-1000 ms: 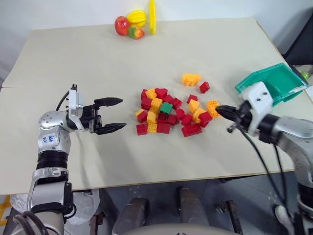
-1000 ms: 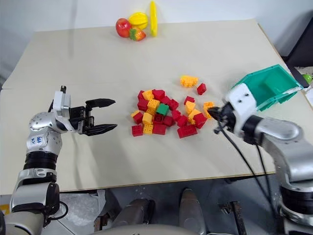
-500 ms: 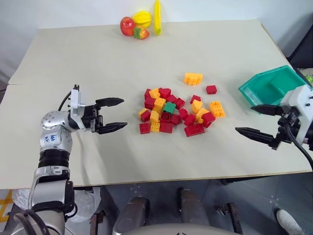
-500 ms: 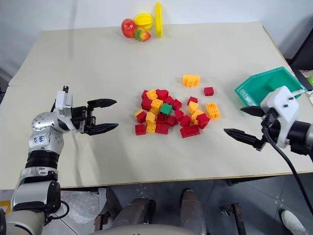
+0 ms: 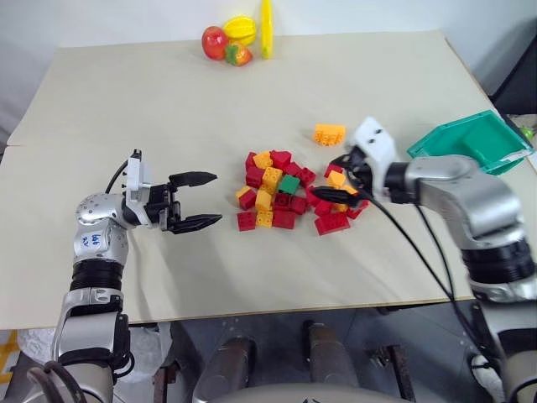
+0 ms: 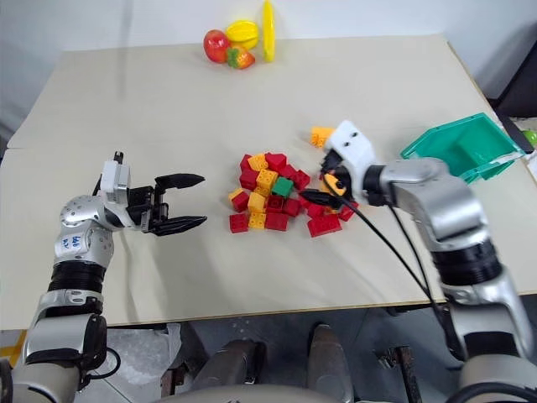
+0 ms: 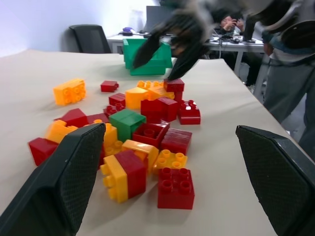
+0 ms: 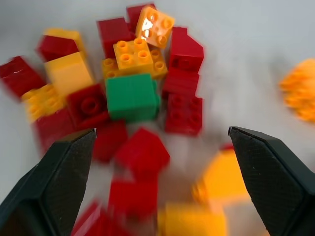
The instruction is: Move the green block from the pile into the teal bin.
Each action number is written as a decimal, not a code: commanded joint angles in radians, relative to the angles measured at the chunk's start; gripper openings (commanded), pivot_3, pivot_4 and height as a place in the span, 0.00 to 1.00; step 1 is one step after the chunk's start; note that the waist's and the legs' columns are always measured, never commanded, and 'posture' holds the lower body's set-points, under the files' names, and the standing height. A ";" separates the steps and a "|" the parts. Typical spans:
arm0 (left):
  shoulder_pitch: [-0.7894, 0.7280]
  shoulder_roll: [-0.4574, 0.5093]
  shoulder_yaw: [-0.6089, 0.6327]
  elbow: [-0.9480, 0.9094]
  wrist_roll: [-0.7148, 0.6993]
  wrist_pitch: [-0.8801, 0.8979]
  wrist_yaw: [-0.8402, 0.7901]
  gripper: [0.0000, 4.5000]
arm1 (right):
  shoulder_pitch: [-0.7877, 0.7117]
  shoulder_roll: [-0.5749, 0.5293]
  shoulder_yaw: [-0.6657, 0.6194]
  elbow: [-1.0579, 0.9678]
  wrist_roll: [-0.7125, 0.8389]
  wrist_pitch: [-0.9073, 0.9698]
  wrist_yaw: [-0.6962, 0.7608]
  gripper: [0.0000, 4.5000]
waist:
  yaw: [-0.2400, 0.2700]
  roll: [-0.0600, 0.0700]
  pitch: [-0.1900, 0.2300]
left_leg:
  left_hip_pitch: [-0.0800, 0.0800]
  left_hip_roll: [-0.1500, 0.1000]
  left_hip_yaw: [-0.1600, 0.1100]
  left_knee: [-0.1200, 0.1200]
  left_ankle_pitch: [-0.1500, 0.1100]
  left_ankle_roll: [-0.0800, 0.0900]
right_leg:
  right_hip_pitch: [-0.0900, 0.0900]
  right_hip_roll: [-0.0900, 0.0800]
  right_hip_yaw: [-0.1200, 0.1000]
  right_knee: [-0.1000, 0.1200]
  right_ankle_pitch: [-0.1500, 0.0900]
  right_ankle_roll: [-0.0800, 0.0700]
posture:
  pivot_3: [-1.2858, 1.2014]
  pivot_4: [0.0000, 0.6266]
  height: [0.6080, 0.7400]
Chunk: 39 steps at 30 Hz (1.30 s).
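Green block (image 5: 289, 185): you find it in the middle of the pile, lying on its side, hemmed in by red and orange-yellow bricks; nothing grips it.
Pile (image 5: 294, 195): a loose heap of red and orange-yellow bricks at the centre of the table (image 5: 168, 109); one orange-yellow brick (image 5: 329, 134) lies apart at about 1 o'clock from the heap.
Right gripper (image 5: 332, 178): it hangs over the heap's 3 o'clock edge, pointing toward the green block; your wrist view shows its two fingers spread wide with the green block between and beyond them, and nothing held.
Left gripper (image 5: 198, 200): it hovers at 9 o'clock from the pile, well apart from it, pointing toward the bricks; fingers spread wide and empty.
Teal bin (image 5: 470, 143): you see it at 3 o'clock from the pile, at the table's right edge, tilted.
Toy fruit (image 5: 235, 40): a small cluster at the far edge of the table, at 11 o'clock from the pile.
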 commanded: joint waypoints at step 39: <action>0.070 -0.027 -0.077 -0.243 0.039 0.100 0.159 1.00 | -0.094 -0.021 -0.150 -0.109 -0.131 -0.120 0.132 0.46 | -0.006 0.000 0.000 | -0.002 -0.001 0.000 0.002 -0.001 0.000 | -0.003 0.000 0.000 0.004 0.000 -0.001 | 0.52 0.24 1.00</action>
